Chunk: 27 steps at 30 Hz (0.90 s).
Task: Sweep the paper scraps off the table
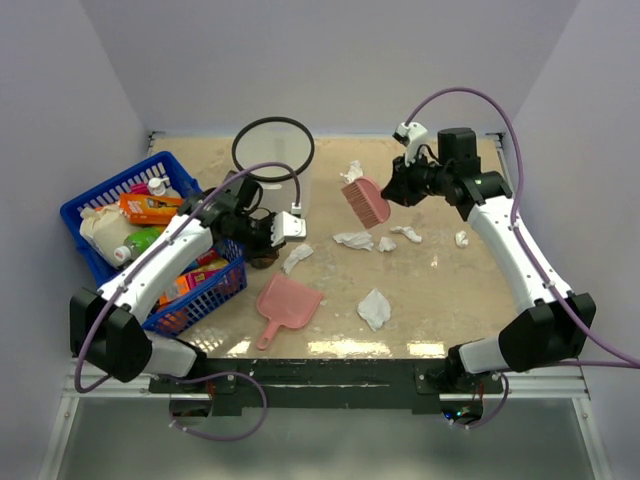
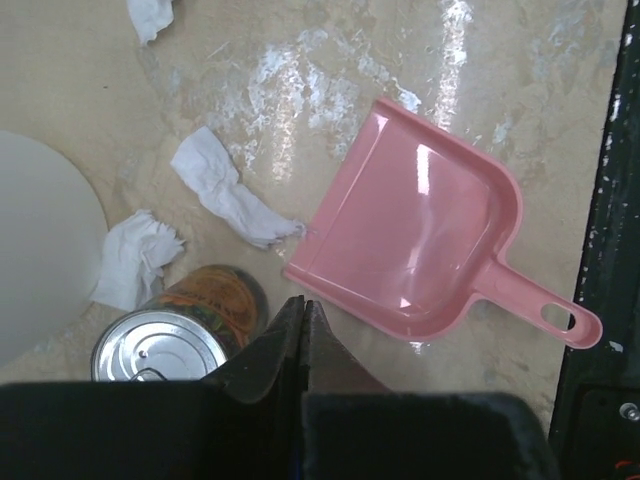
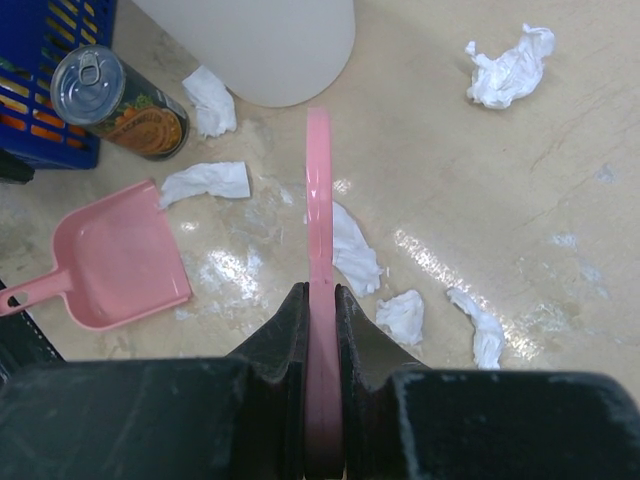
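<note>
Several white paper scraps lie on the beige table (image 1: 450, 300): one (image 1: 352, 170) near the back, a cluster (image 1: 353, 239) mid-table, one (image 1: 374, 308) near the front. My right gripper (image 1: 392, 188) (image 3: 320, 295) is shut on the handle of a pink brush (image 1: 366, 200) (image 3: 318, 190), held above the cluster of scraps (image 3: 350, 250). My left gripper (image 1: 272, 237) (image 2: 303, 303) is shut with nothing in it. It hangs between a tin can (image 2: 185, 325) and the pink dustpan (image 1: 287, 302) (image 2: 415, 240). Two scraps (image 2: 225, 190) (image 2: 135, 255) lie just beyond it.
A white bin with a black rim (image 1: 272, 150) stands at the back left. A blue basket (image 1: 75, 215) full of groceries sits at the left edge. The can (image 3: 115, 100) lies beside it. The metal front rail (image 1: 330, 365) borders the table.
</note>
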Available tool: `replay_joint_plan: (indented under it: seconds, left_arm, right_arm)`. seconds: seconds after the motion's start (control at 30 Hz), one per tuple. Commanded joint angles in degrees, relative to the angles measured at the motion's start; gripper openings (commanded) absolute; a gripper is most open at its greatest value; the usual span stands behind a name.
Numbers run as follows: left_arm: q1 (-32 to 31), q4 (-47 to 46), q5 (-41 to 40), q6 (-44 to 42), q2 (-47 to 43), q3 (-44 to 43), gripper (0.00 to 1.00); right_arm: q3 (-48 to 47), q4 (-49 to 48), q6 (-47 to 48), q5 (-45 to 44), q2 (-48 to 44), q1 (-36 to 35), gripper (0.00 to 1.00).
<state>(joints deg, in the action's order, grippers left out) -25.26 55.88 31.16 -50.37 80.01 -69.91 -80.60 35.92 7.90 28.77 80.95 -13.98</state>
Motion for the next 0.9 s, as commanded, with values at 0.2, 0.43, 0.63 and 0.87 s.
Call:
replay_joint_plan:
  seconds: [0.2, 0.43, 0.63, 0.87]
  left_arm:
    - [-1.01, 1.34, 0.27, -6.14, -5.03, 8.38, 0.39]
    - [-6.65, -6.56, 2.24, -3.24, -3.73, 14.45, 0.53]
    - [-7.88, -9.73, 2.15, -1.84, -0.65, 14.89, 0.52]
    - [-11.56, -15.96, -0.48, 0.71, 5.94, 15.16, 0.45]
  right_arm:
    - [-0.08, -2.79, -0.25, -0.3, -0.97, -0.17, 0.0]
    - [-0.61, -2.44, 0.71, -0.82, -1.4, -0.17, 0.0]
    - [1.58, -1.03, 2.82, -1.79, -3.42, -0.17, 0.0]
    - [5.01, 0.2, 3.44, -1.97, -5.27, -0.26, 0.0]
